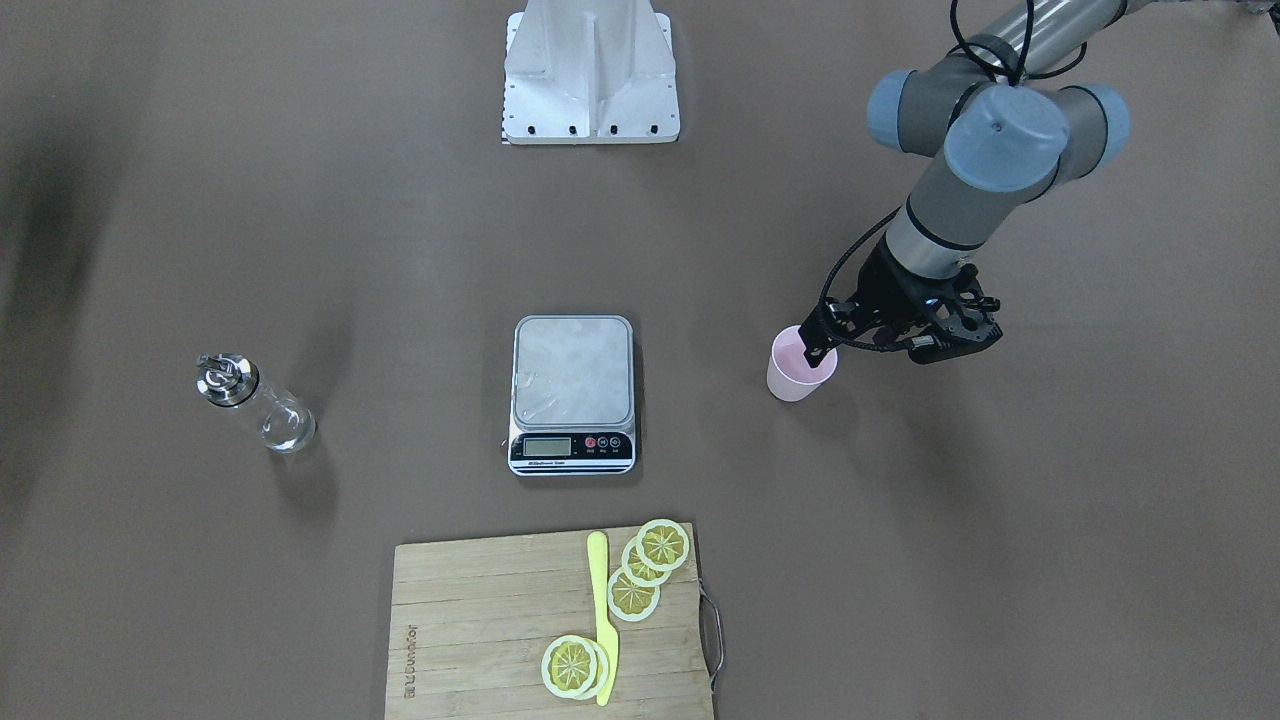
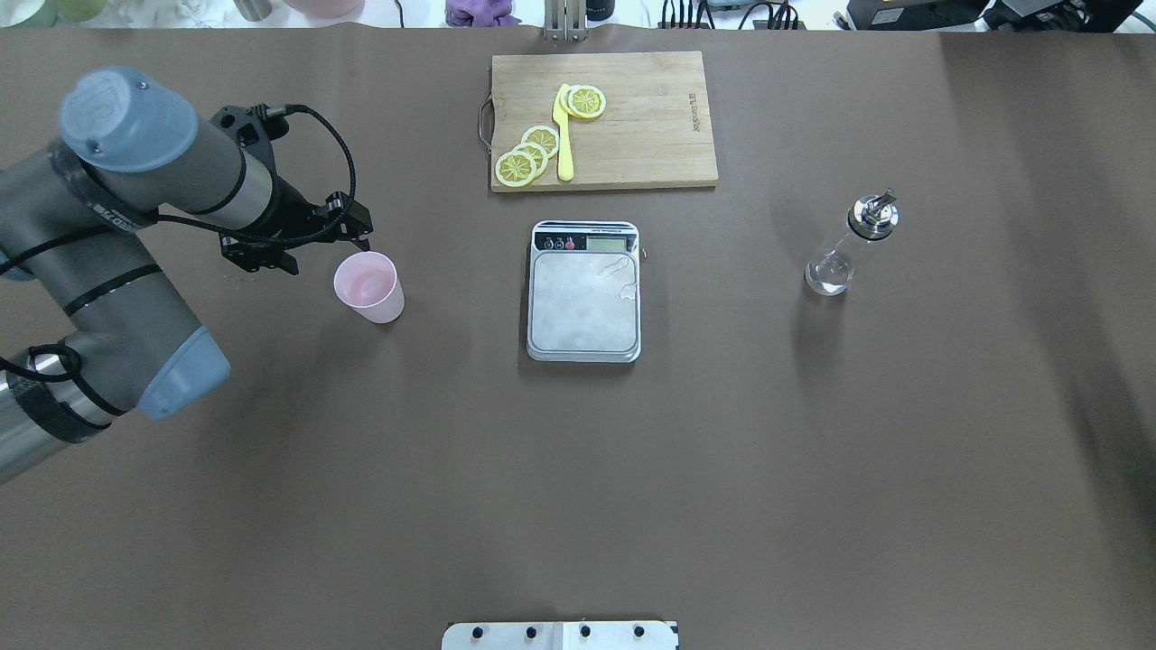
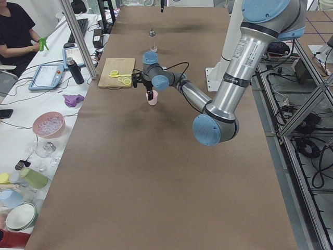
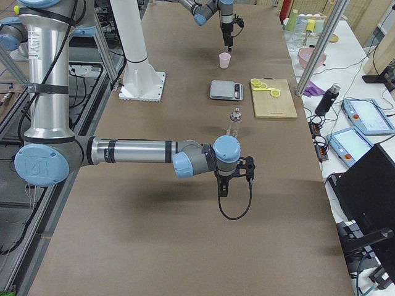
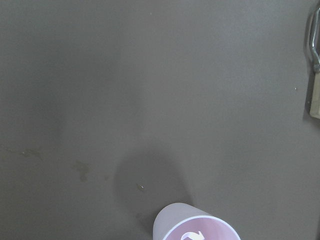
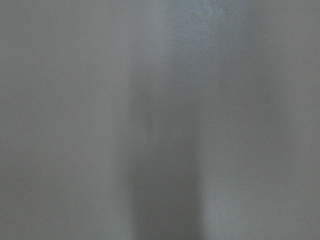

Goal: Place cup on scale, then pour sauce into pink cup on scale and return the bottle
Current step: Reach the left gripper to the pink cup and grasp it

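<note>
Overhead, the small pale pink tapered plastic cup [image 2: 368, 287] stood upright on the brown table [image 2: 578, 496], well apart from the flat rectangular steel-topped kitchen scale [image 2: 584, 302] and at about 9 o'clock from it. The left tool [image 2: 359, 240] sat at roughly 11 o'clock of the cup's rim in that view. The side view from the robot's right showed it hanging above the cup with a gap between them, so it gripped nothing. Whether its fingers were spread or closed could not be told from any view. The left wrist camera caught the cup's side and rim at the bottom edge of its picture.

At 3 o'clock from the scale, well apart, stood the small clear glass cylindrical bottle with a shiny silver pourer cap [image 2: 844, 257]. At 12 o'clock from the scale lay a wooden cutting board [image 2: 650, 135] carrying yellow lemon slices [image 2: 528, 153] and a yellow plastic knife [image 2: 564, 144].

The right tool [image 4: 223, 185] pointed down above bare table, away from all these things. Its state could not be told.
</note>
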`<state>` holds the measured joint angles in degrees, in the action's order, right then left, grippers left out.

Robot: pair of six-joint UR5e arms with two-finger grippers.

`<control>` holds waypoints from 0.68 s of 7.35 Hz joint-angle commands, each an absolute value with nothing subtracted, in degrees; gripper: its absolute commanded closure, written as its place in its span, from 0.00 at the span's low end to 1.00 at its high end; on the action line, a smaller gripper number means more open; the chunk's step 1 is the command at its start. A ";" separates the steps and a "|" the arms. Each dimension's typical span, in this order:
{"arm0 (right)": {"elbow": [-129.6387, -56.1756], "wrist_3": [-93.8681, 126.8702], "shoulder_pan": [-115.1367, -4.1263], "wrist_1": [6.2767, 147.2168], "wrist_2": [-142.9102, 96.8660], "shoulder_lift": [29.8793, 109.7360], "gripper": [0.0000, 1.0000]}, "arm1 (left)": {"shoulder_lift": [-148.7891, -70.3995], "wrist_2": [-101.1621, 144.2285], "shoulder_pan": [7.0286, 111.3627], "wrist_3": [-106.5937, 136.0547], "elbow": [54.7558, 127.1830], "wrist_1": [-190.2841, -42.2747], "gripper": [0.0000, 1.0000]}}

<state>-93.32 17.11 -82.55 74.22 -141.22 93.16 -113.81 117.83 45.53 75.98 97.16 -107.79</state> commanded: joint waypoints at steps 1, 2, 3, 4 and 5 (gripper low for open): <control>-93.51 18.37 -82.53 74.18 -141.33 93.16 0.00 | -113.38 117.51 44.47 76.11 95.63 -109.69 0.09; -93.52 18.37 -82.53 74.27 -141.33 93.16 0.00 | -113.38 117.60 44.47 76.20 95.36 -109.69 0.19; -93.52 18.37 -82.53 74.18 -141.33 93.16 0.00 | -113.47 117.60 44.30 76.20 94.75 -109.69 0.26; -93.34 18.37 -82.53 74.27 -141.24 93.08 0.00 | -113.47 117.60 43.86 76.29 94.66 -109.69 0.31; -93.34 18.37 -82.53 74.27 -141.24 93.08 0.00 | -113.47 117.60 43.77 76.29 94.66 -109.69 0.37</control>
